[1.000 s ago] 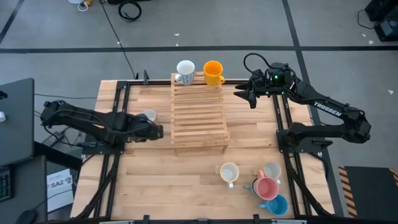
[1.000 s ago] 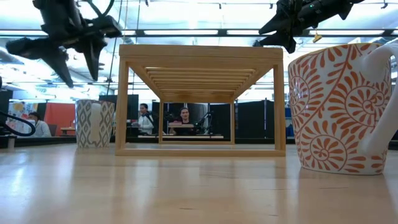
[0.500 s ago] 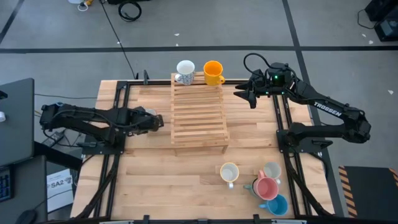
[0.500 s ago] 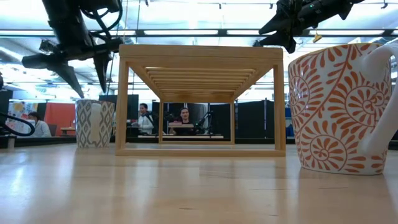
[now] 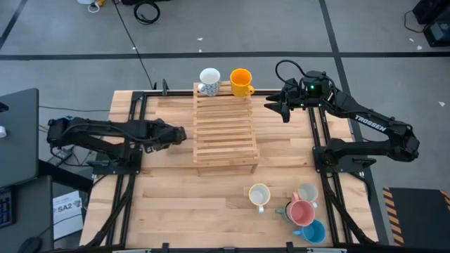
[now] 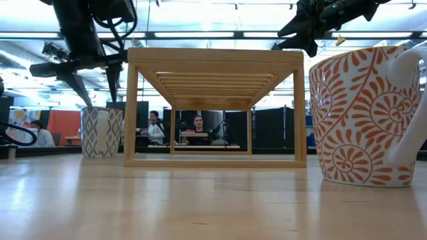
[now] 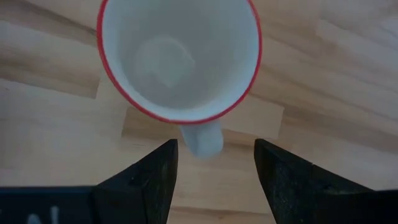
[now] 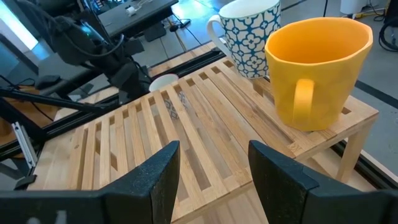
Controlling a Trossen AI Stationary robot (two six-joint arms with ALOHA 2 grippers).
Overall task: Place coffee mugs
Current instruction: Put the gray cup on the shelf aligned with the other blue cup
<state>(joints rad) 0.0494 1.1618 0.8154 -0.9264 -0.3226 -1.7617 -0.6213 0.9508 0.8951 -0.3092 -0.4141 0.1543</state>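
The left claw (image 7: 214, 177) is partly open and holds nothing, right above a white mug with a red rim (image 7: 179, 59) on the wooden desk (image 5: 183, 204) beside the slatted rack (image 5: 225, 130), while the right claw (image 8: 211, 171) hangs open and empty near the orange mug (image 8: 317, 68).

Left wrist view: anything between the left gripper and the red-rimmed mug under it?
Nothing visible. The left gripper is open right above the red-rimmed mug, its handle pointing into the gap between the fingers; only bare table lies around it.

Left pincer (image 5: 177, 134) apparently hides the red-rimmed mug (image 7: 179, 56).
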